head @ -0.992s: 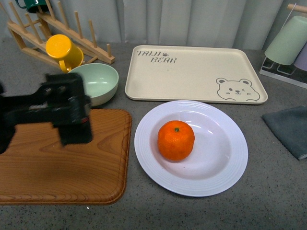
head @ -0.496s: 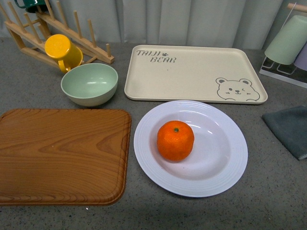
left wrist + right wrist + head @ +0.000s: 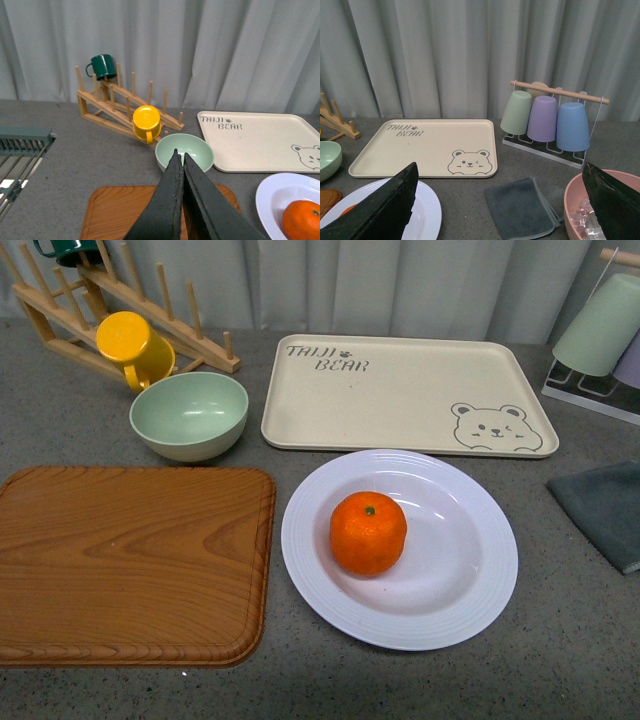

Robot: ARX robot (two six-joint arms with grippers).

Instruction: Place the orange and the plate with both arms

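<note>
One orange point(image 3: 368, 532) is seated on one plate point(image 3: 465, 575); the left gripper point(image 3: 179, 154) is pressed closed on nothing, and the right gripper point(image 3: 499, 172) is spread wide, empty.

orange point(image 3: 368, 532) on plate point(image 3: 470, 590), board point(image 3: 130, 565) left of it – bear tray point(image 3: 400, 390) behind, bowl point(image 3: 188, 415) behind board

The beige tray point(image 3: 410, 395) reads "TAIJI BEAR" — nothing else legible.

The grey tabletop point(image 3: 560, 660) carries a wooden board point(image 3: 130, 560) near left, the plate point(image 3: 470, 615) just right of it, and a beige tray point(image 3: 400, 390) and green bowl point(image 3: 190, 445) farther back.
</note>
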